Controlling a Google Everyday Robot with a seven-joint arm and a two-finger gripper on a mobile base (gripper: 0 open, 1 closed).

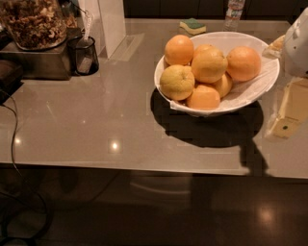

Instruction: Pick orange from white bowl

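Observation:
The white bowl [267, 54] stands on the grey table, right of centre, lined with white paper and holding several fruits. Deep orange ones lie at the back left [179, 49], the right [244, 63] and the front [203, 97]. A yellow, greenish-tinged fruit [177, 81] lies at the front left and a paler yellow-orange one [208, 64] on top in the middle. My gripper [288, 113] is at the frame's right edge, just right of the bowl and well above the table, with the white arm part [298, 43] above it. It holds nothing that I can see.
A glass jar of nuts [33, 21] on a metal box and a small dark glass cup [83, 55] stand at the back left. A white box [108, 24], a sponge [192, 25] and a bottle [234, 12] are at the back. Cables hang at the left. The table's front edge [144, 166] runs across.

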